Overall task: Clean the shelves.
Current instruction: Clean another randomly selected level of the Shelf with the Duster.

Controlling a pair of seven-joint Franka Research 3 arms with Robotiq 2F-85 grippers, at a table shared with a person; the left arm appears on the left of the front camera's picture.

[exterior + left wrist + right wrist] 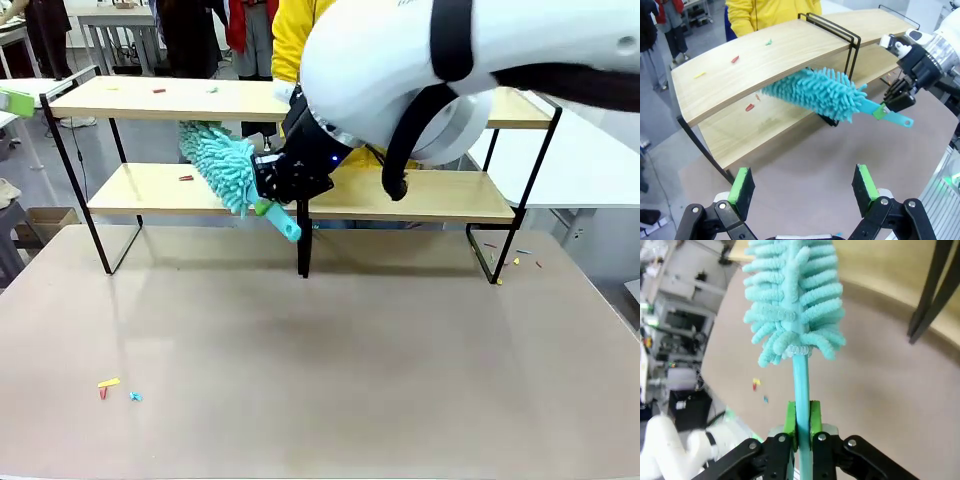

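My right arm reaches in from the right across the middle of the table (320, 350), wrist bent down toward the left half of the shelves (400, 195) - the rack stands on the table's far part, with a person in yellow (290, 40) behind it. The right gripper (801, 417) is clamped tight on the thin handle of a teal duster (220, 160), whose fluffy head slants up between the lower and upper boards, left of the central post. My left gripper (805, 185) hovers over the tabletop before the rack - fingers spread wide, holding nothing. Coloured scraps (108, 383) dot boards and table.
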